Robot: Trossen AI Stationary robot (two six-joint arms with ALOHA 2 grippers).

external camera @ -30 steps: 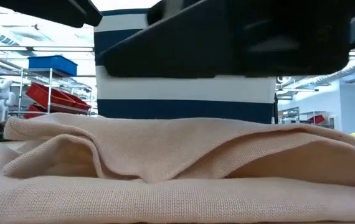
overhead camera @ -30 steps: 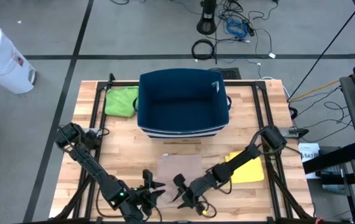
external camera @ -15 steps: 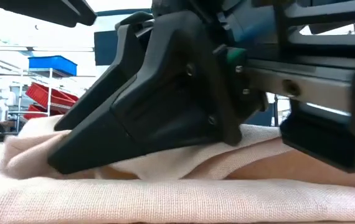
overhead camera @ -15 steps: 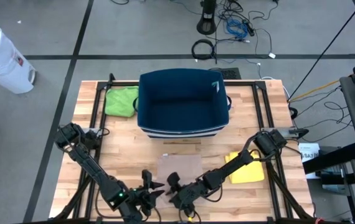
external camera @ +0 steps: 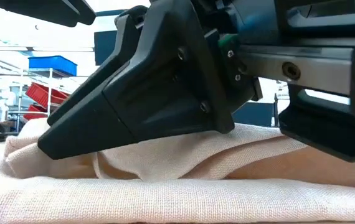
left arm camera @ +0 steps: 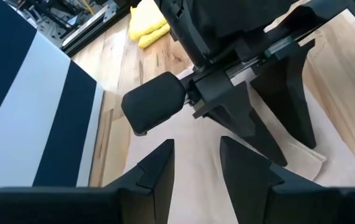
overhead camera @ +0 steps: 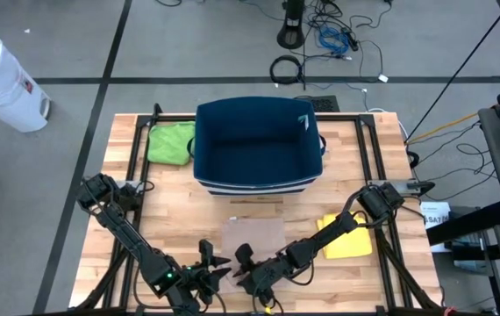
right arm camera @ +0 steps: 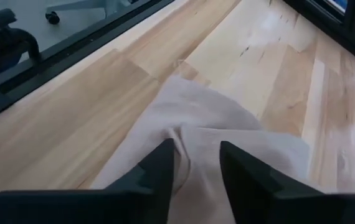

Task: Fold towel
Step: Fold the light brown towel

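Note:
A beige towel (overhead camera: 252,235) lies on the wooden table, in front of a blue bin (overhead camera: 259,145). Its near part is rumpled into low folds (external camera: 165,158). My right gripper (overhead camera: 243,262) slants down onto the towel's near edge, left of its middle, and its fingers stand apart with a ridge of cloth (right arm camera: 187,143) between them. My left gripper (overhead camera: 217,266) hovers open just left of it, above the towel's near left corner, with nothing between its fingers (left arm camera: 159,165). My right gripper rests both fingertips (right arm camera: 162,158) on the towel's top near its near edge, slanting down from the table's right. A low ridge of cloth rises between the fingers without being pinched. The towel lies on the table.
A yellow cloth (overhead camera: 348,237) lies to the right of the towel and a green cloth (overhead camera: 171,142) at the far left beside the bin. A black frame (overhead camera: 136,175) runs along the table's sides. Bare wood (right arm camera: 258,56) shows around the towel.
My right gripper has moved toward the table's left edge and slightly down onto the towel's near edge, tipping as it came. In the low view the cloth under its finger is pressed into a lower fold.

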